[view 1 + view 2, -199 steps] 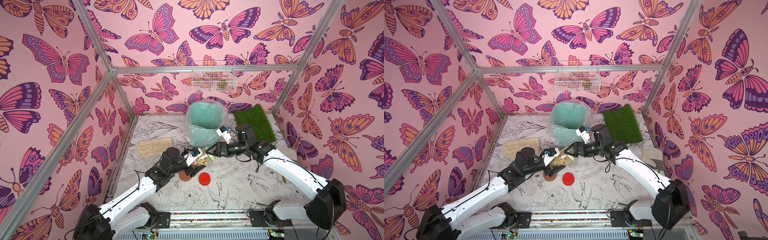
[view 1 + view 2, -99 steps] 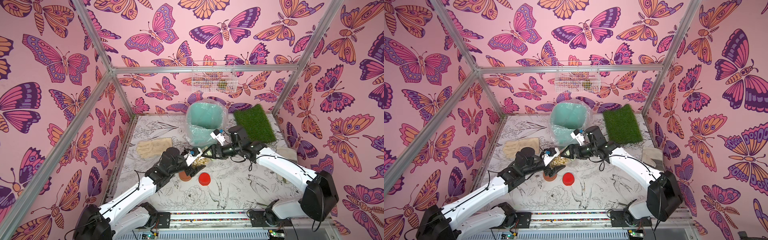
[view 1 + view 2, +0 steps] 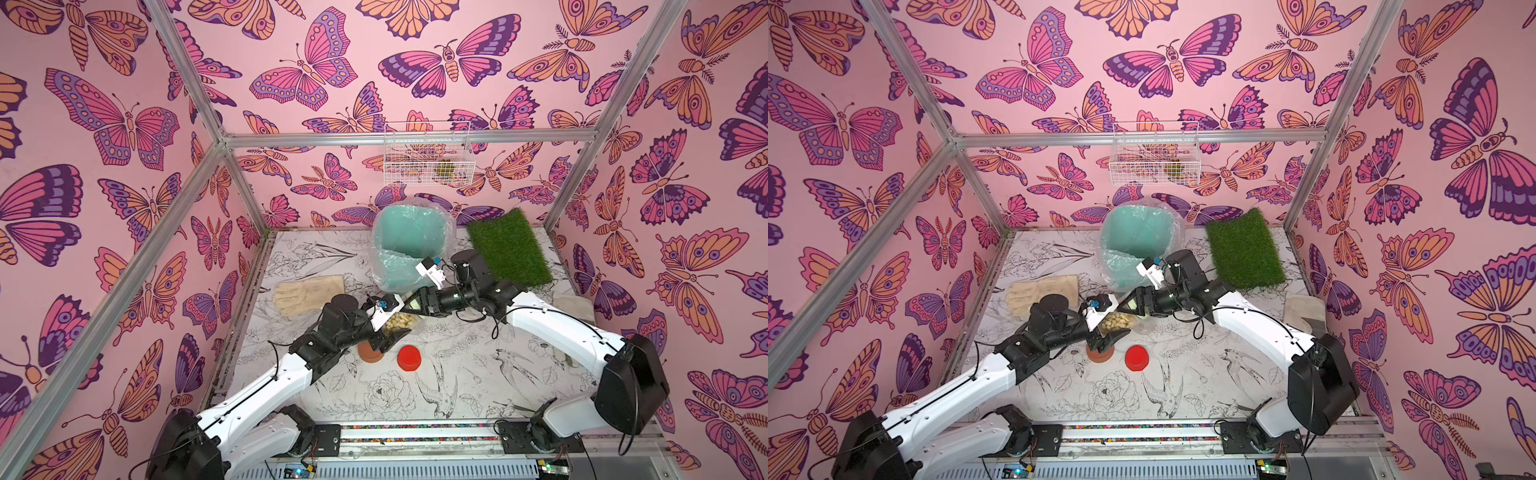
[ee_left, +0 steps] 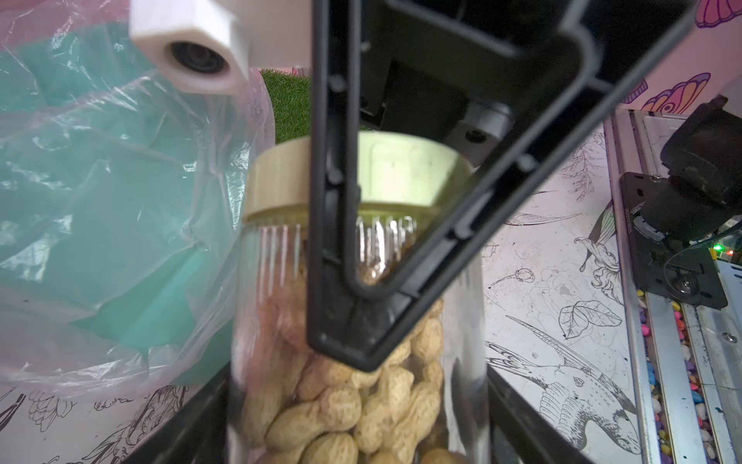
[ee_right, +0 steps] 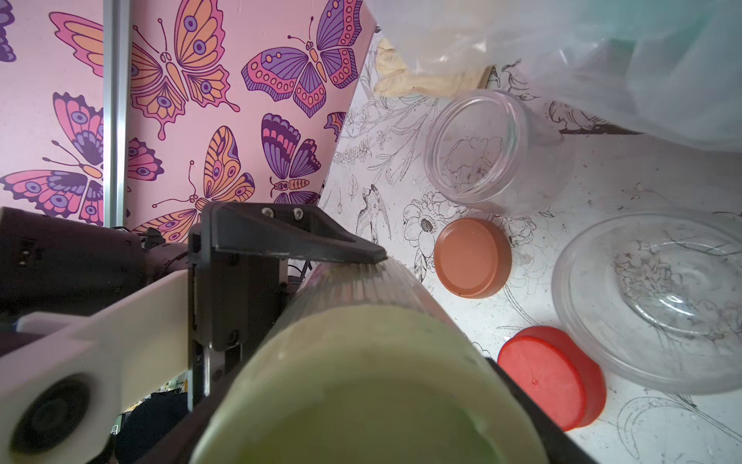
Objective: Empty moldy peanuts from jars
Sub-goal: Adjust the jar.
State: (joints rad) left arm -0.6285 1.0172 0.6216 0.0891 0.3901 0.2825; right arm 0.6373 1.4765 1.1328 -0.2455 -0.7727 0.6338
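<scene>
The left jaws are clamped on the body of the one full jar (image 4: pixel 357 361), held off the counter (image 5: pixel 602 180) with the moldy peanuts (image 4: pixel 333 409) heaped inside. Its pale green lid (image 5: pixel 361 381) sits between the right jaws, which straddle it. Whether they bite yet I cannot tell. I'd want them square on the lid's rim and pinched firmly before twisting, the left grip hard so the jar can't spin. The lined bin (image 3: pixel 409 232) stands close beside the right jaws.
</scene>
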